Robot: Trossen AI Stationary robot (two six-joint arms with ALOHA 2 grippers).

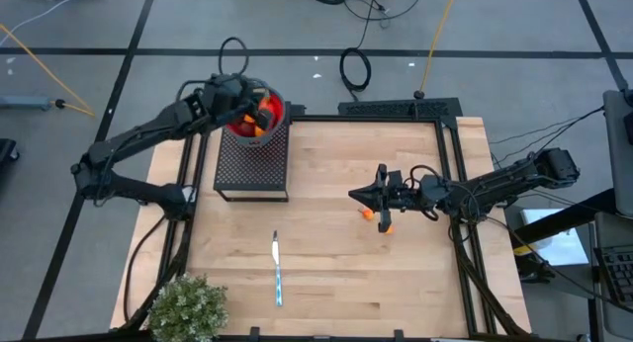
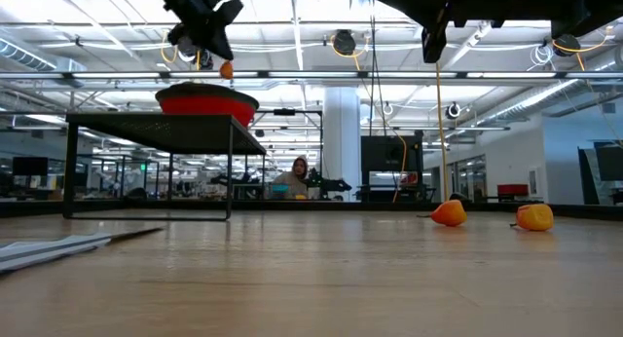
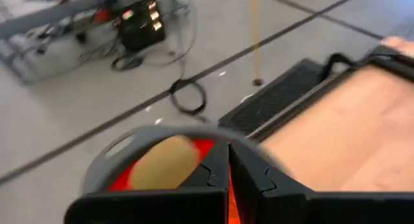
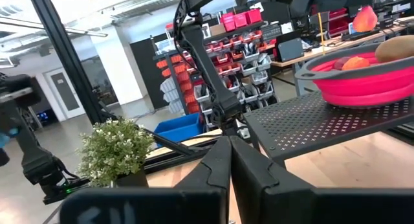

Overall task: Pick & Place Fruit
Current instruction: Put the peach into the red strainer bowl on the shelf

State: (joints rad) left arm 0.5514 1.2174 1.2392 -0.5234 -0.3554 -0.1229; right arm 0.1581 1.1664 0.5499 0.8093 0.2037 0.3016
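Note:
A red bowl (image 1: pixel 259 125) stands on a black mesh stand (image 1: pixel 252 164) at the table's far left. In it lie a brown kiwi-like oval (image 4: pixel 394 49), an orange piece (image 4: pixel 354 63) and a dark red ball (image 4: pixel 336 63). My left gripper (image 1: pixel 259 107) hangs over the bowl, shut on a tiny orange bit (image 2: pixel 226 70). Two more orange bits (image 1: pixel 368 213) (image 1: pixel 386 226) lie on the table's right half. My right gripper (image 1: pixel 353 194) hovers above and just beyond them, shut and empty. The elongated red-orange fruit is in the bowl. My left gripper pinches the orange bit (image 3: pixel 231 199) between its two fingers, coming from above and slanting down. The bit hangs at the fingertips (image 2: pixel 216 51), lifted clear above the bowl's rim (image 2: pixel 206 92).
A silver-and-teal knife (image 1: pixel 278 270) lies on the near middle of the table. A bushy green plant (image 1: pixel 188 307) stands at the near left corner. Open tabletop lies between the stand and the two orange bits. A person (image 2: pixel 298 171) sits in the room far behind.

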